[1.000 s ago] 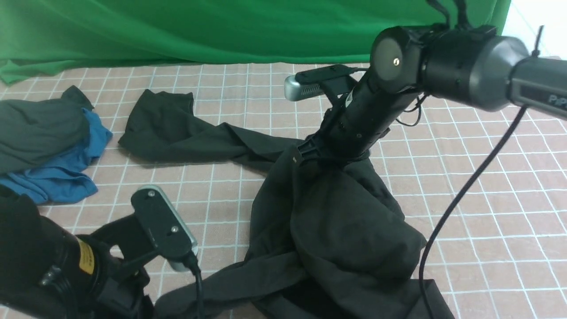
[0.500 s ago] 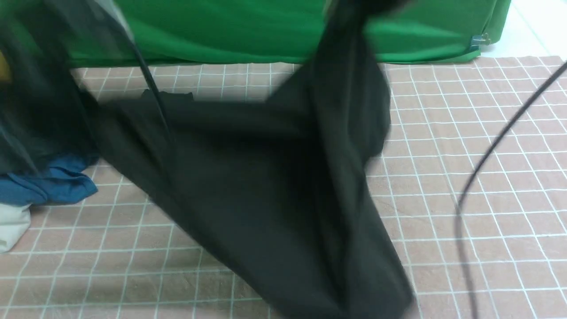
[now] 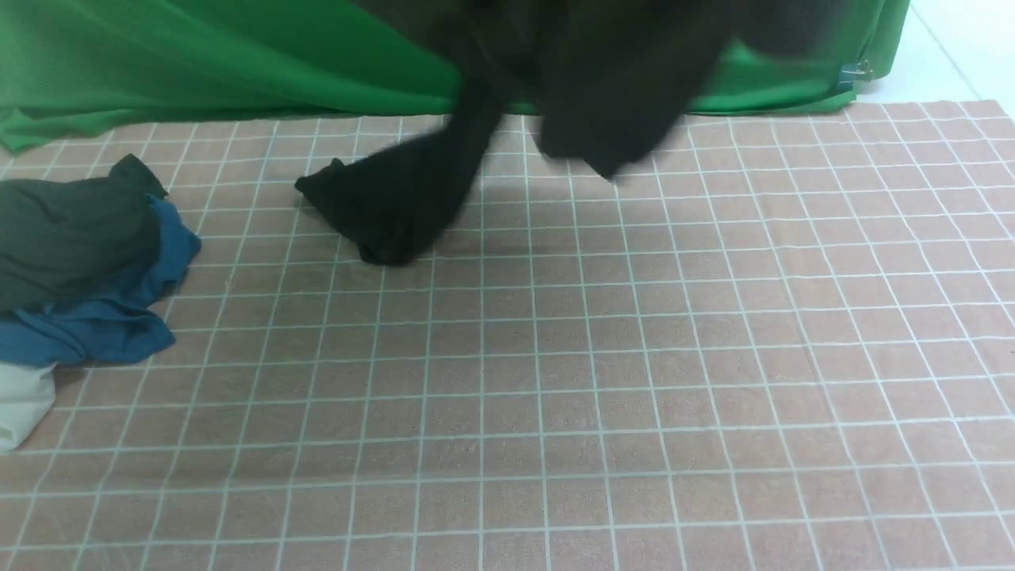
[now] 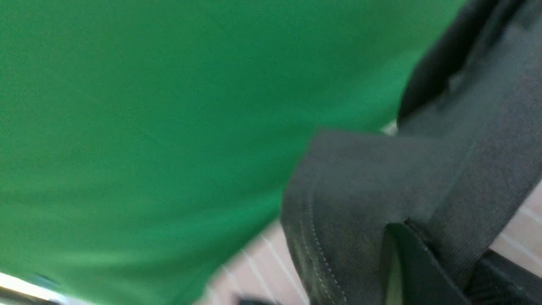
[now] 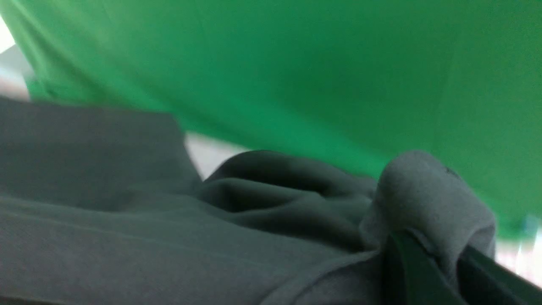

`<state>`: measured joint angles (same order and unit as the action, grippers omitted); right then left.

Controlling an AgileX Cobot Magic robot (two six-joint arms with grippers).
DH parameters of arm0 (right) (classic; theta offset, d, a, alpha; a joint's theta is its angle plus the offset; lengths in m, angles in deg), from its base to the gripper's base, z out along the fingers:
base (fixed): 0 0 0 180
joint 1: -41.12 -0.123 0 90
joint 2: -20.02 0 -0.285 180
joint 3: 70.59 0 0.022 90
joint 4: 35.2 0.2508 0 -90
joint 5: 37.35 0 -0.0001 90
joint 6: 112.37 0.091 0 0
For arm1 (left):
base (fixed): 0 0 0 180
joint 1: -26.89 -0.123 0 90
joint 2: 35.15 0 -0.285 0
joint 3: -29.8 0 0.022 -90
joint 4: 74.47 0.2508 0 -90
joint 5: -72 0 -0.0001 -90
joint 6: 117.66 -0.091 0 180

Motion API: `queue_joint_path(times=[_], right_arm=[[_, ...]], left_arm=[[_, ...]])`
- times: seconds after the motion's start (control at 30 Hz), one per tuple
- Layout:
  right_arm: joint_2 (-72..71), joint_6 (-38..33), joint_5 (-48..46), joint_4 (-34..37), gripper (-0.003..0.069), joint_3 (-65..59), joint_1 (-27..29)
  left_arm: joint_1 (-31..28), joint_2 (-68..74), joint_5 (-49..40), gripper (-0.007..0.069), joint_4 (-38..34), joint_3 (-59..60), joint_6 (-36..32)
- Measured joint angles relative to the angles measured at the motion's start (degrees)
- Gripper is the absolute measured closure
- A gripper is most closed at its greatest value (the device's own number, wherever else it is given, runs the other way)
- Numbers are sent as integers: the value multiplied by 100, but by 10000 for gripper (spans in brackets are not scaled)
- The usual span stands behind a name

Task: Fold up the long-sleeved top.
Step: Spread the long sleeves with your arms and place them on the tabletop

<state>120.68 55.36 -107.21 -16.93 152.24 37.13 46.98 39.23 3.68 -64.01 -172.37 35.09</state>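
Note:
The long-sleeved top (image 3: pixel 618 79), plain black, hangs blurred from above the upper edge of the front view. One sleeve (image 3: pixel 388 206) trails down, its end bunched on the checked cloth. Neither gripper shows in the front view. In the left wrist view my left gripper (image 4: pixel 440 254) is shut on a ribbed, stitched edge of the top (image 4: pixel 360 190). In the right wrist view my right gripper (image 5: pixel 436 250) is shut on a bunched fold of the top (image 5: pixel 423 190), with more of the fabric draped beside it.
A dark grey-green garment (image 3: pixel 71 230) lies on a blue garment (image 3: pixel 103 317) at the table's left edge, with a white cloth (image 3: pixel 20 408) below them. A green backdrop (image 3: pixel 198 55) hangs behind the pink checked tablecloth (image 3: pixel 634 357).
Both arms have risen out of the front view, lifting the top off the table. Its body now hangs in the air and only a sleeve end rests on the cloth.

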Motion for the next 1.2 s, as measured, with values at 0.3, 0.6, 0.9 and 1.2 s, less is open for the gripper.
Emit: queue_joint_path(times=[0.3,0.6,0.9,1.2], right_arm=[[-1345,-107,340,10,604,-3584,-188],[-675,-477,2382,-345,588,-4413,-189],[292,-56,3961,-1337,48,-4310,-131],[-63,825,2086,-1251,64,-5706,-1267]], left_arm=[[30,-453,315,592,-6,3746,415],[30,-484,1580,592,-587,4596,612],[19,88,2057,592,-632,4989,630],[19,644,2332,592,-633,5007,630]])
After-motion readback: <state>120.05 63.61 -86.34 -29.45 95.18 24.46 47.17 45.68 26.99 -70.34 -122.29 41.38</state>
